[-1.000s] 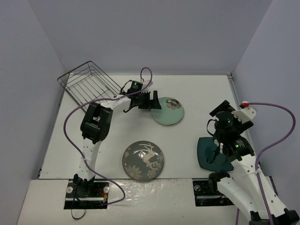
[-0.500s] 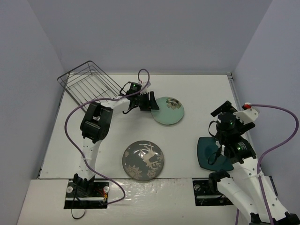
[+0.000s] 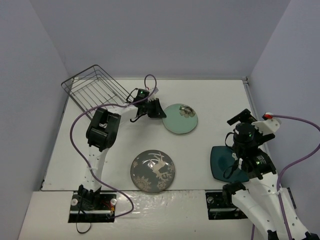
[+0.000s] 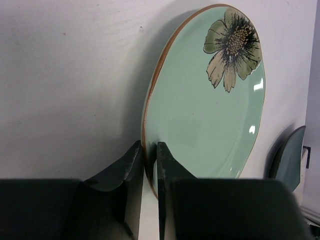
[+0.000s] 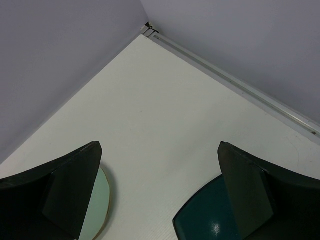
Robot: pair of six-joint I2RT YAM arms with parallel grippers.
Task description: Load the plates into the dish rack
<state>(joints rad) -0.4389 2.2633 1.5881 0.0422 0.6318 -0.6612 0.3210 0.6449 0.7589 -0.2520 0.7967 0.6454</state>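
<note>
The pale mint-green plate with a flower mark lies at the table's middle back. My left gripper is shut on its left rim. In the left wrist view the plate has its brown edge pinched between the two dark fingers of the gripper. The grey deer plate lies near the front centre. The dark teal plate lies at the right, partly under my right arm. My right gripper hovers open above the table, holding nothing. The dish rack stands tilted at the back left.
Purple walls close in the table on three sides. A cable loops from the left arm over the table's left part. The right wrist view shows the table's far corner, the teal plate's edge and the mint plate's edge.
My left gripper's fingers have closed onto the mint-green plate's rim, and the plate has shifted slightly right. The right arm has drifted a little right and toward the front.
</note>
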